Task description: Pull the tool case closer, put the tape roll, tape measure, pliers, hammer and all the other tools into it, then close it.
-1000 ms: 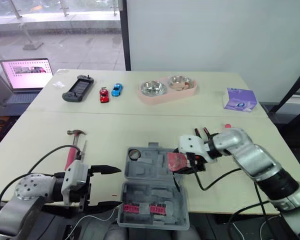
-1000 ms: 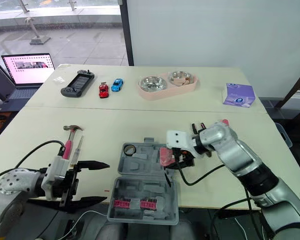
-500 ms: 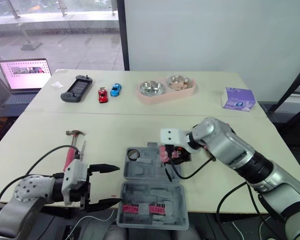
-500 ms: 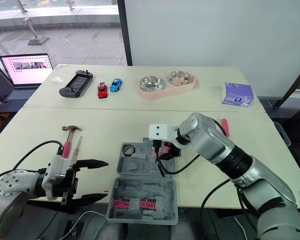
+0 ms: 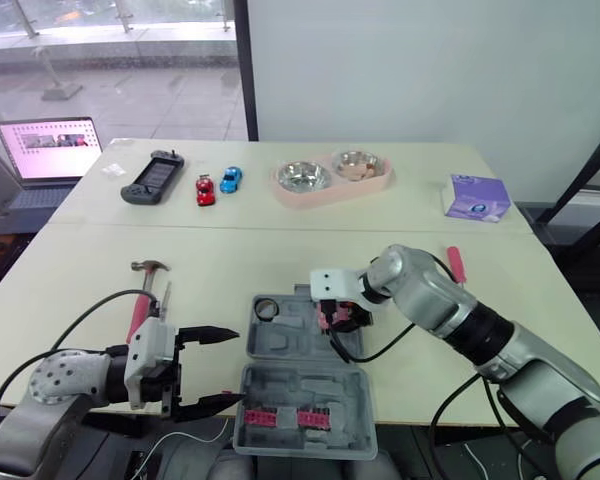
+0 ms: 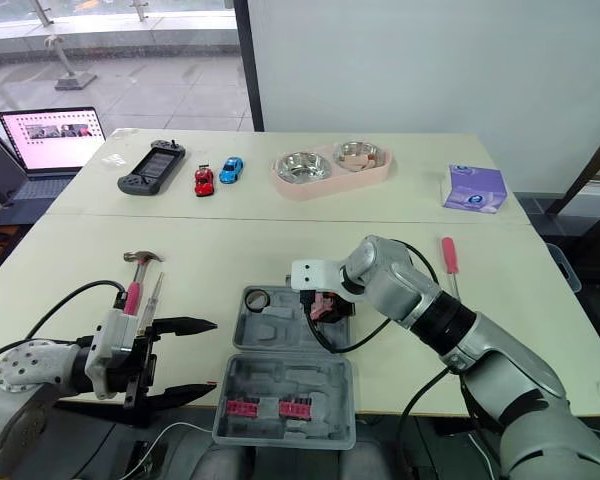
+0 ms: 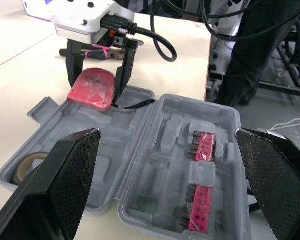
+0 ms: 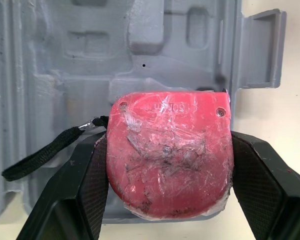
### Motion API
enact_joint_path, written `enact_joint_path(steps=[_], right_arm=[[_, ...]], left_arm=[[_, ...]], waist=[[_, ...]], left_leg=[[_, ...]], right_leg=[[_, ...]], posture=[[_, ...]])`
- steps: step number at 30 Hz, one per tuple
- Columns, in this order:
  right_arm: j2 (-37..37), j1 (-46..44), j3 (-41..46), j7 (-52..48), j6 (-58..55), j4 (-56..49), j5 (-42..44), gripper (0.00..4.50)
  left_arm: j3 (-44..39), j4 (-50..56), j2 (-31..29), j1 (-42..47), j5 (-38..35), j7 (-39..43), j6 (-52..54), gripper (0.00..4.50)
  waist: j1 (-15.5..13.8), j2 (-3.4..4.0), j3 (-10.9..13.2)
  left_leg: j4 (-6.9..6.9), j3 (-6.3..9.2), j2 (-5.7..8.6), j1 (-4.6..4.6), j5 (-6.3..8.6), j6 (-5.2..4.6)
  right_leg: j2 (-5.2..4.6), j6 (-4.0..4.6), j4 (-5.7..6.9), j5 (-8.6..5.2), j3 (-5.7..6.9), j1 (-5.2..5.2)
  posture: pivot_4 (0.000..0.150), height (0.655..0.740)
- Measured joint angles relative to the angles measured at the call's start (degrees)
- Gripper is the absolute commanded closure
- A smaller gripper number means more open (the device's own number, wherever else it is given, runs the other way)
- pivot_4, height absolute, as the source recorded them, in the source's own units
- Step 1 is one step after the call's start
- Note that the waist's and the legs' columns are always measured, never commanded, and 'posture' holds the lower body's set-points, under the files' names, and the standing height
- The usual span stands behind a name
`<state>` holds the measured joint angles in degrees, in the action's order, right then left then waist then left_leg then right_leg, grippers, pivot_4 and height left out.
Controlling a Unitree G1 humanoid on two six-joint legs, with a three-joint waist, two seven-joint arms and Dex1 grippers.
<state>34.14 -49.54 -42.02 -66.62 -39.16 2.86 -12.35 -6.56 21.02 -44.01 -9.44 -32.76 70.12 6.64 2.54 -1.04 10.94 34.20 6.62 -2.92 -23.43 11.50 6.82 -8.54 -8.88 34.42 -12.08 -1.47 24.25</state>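
Your right pincer (image 5: 340, 316) clamps the red tape measure (image 8: 170, 155) at the far edge of the open grey tool case (image 5: 300, 375), its black strap trailing across the moulded tray. The case lies at the near edge of the table (image 5: 230, 250), with the tape roll (image 5: 268, 308) seated in its far left corner. Your left pincer (image 5: 235, 368) hangs wide apart and empty just left of the case. The hammer (image 5: 143, 295) lies on the table beyond it.

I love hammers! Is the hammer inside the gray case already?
No, the hammer lies on the table, apart from the open tool case.
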Motion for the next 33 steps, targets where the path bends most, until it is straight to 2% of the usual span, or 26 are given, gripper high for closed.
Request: enact_joint_path(steps=[12,15,16,23,33], right_arm=[[0.1,0.3,0.7,-0.9,1.0,0.7,-0.9,1.56],[0.2,0.6,0.9,-1.0,0.8,0.7,-1.1,0.13],[0.2,1.0,0.9,-1.1,0.8,0.7,-1.1,0.06],[0.2,1.8,1.6,-1.6,0.0,0.0,-1.0,0.06],[1.3,1.8,7.4,-3.5,-4.4,-5.1,1.8,0.06]], left_arm=[[0.0,0.0,0.0,0.1,0.1,0.0,-0.7,0.0],[0.0,0.0,0.0,0.2,0.1,0.0,-0.7,0.0],[0.0,-0.1,0.0,0.3,0.1,0.1,-0.7,0.0],[0.0,-0.3,0.0,0.8,0.1,0.3,-0.7,0.0],[0.0,-0.7,0.0,0.8,0.3,0.7,-0.8,0.0]], waist=[[0.0,0.0,0.0],[0.0,0.0,0.0],[0.0,0.0,0.0],[0.1,0.01,0.0],[0.0,0.01,0.0]], left_leg=[[0.0,0.0,0.0,0.0,0.0,0.0],[0.0,0.0,0.0,0.0,0.0,0.0],[0.0,0.0,0.0,0.0,0.0,0.0],[0.0,0.0,0.0,0.0,0.0,0.0],[0.0,0.0,0.0,0.0,0.0,0.0]], right_leg=[[0.0,0.0,0.01,0.0,0.0,0.0],[0.0,0.0,0.01,0.0,0.0,0.0],[0.0,0.0,0.01,0.0,0.0,0.0],[0.0,0.0,0.01,0.0,0.0,0.01],[0.0,0.0,0.0,0.0,0.0,0.0]], posture=[[0.15,0.74],[0.15,0.74],[0.15,0.74],[0.15,0.74],[0.15,0.74]])
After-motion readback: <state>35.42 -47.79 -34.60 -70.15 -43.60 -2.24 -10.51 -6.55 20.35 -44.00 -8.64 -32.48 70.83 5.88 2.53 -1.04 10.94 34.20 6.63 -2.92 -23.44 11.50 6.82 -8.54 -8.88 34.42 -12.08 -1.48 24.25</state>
